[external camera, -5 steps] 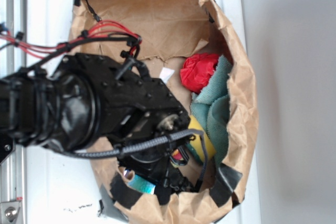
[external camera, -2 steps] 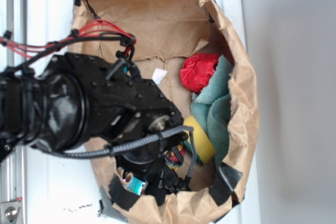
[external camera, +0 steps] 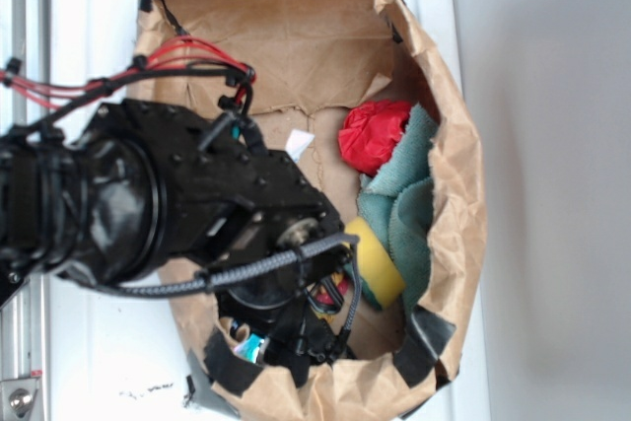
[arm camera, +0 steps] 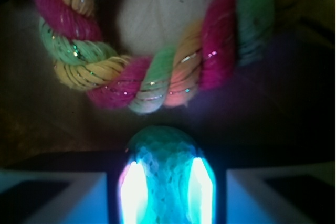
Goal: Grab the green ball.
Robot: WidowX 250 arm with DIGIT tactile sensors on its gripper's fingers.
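Observation:
The green ball fills the gap between my fingers in the wrist view, round and textured, lit bright teal on both sides where the pads close in on it. My gripper is closing on it. From outside, the gripper is low inside the brown paper bag, near its front left corner. Only a small teal patch of the ball shows under the black arm.
A twisted rope ring in pink, yellow and green lies just ahead of the ball. A red crumpled object, a teal cloth and a yellow sponge sit along the bag's right side. Black tape patches hold the bag's front rim.
The gripper has partly closed in the bag since a second ago. Less of the teal ball shows at the fingers now. The cloth, sponge and red object have not moved.

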